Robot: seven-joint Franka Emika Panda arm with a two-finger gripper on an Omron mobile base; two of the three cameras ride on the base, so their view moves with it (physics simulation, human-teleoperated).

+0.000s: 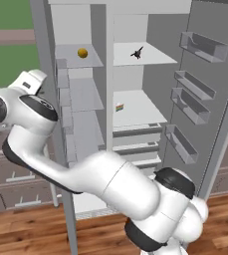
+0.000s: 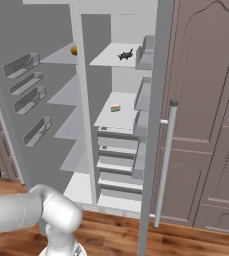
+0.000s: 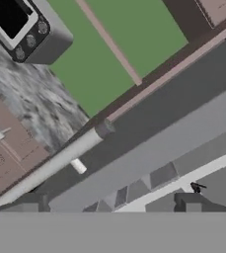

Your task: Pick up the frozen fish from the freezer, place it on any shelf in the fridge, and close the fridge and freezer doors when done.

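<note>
Orange ball (image 1: 82,52): top shelf of the left compartment, left of the centre divider (image 1: 109,74).
Fish (image 1: 137,53): dark, lying on the top shelf right of the divider, untouched.
Colourful block (image 1: 119,107): one shelf below the fish.
Gripper (image 3: 109,203): fingertips spread wide, holding nothing, beside a door handle (image 3: 50,165).

Dark fish (image 1: 137,53), orange ball (image 1: 82,52), rainbow-striped block (image 1: 119,107), grey shelves (image 1: 145,59).

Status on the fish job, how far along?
Done, it seems: small dark fish lies on the white top shelf of the wider right compartment, apparently the fridge. In hand: open, empty end effector faces a grey bar door handle. Left: grey left door and right door stand open.
</note>
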